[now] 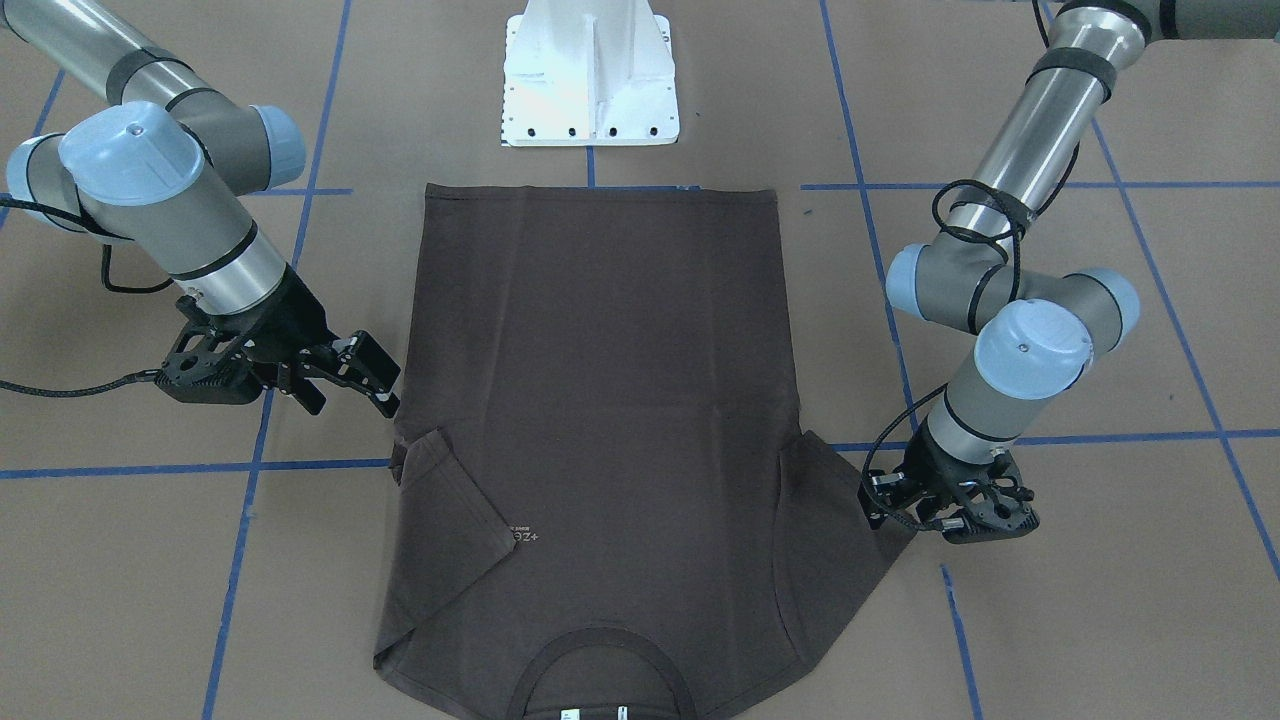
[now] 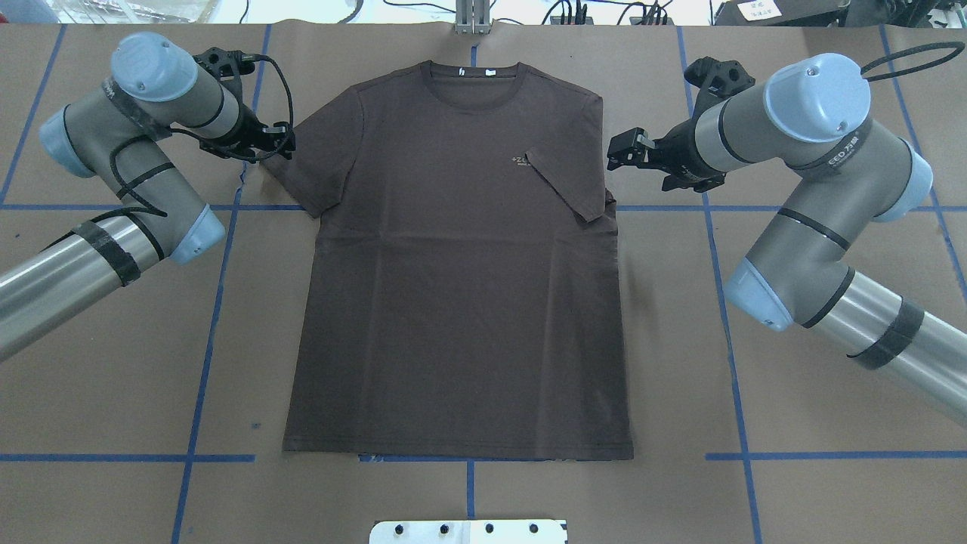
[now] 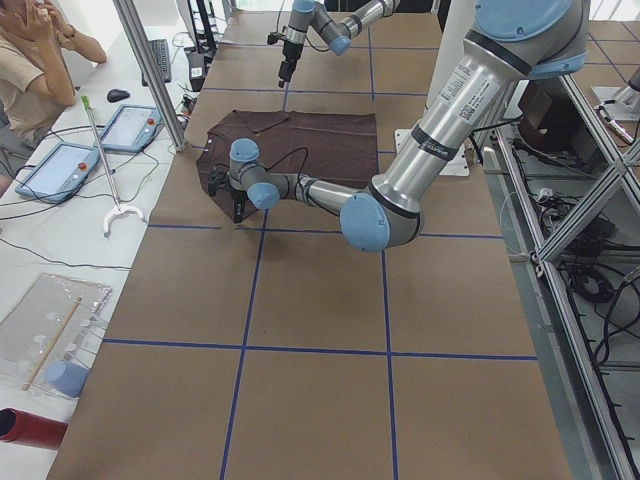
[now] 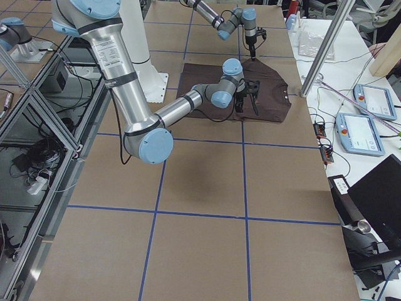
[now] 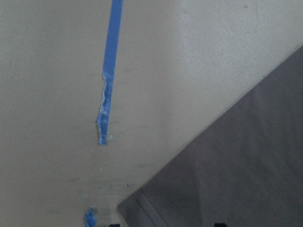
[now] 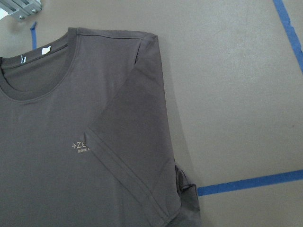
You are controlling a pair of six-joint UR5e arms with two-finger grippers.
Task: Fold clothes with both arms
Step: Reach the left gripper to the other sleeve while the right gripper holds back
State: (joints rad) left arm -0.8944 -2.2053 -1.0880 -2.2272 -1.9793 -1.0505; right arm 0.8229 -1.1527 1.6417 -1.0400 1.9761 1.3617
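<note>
That brown T-shirt [image 2: 453, 302] is lying flat and face up in the middle of the tabletop [image 2: 113, 378], with the collar [image 2: 472, 94] on the far side from the robot. It's thin, floppy cotton by the look of it: basically weightless, no stiffness at all, and it'll drape and drag wherever you pull it, so a pinch on one layer near a hem or seam seems the way to go. The right sleeve [image 2: 566, 185] is already flipped in over the chest, partly covering the small lettering [image 2: 520, 161]. The left sleeve [image 2: 302, 177] is spread out flat, so I'd guess its outer hem is the spot to grab. The left tool [image 2: 278, 142] is down low right at that sleeve's edge, and its jaws look apart, not pinching anything as far as I can see. The right tool [image 2: 621, 151] hangs just off the shirt's right shoulder, angled toward it, jaws apart and empty.
</note>
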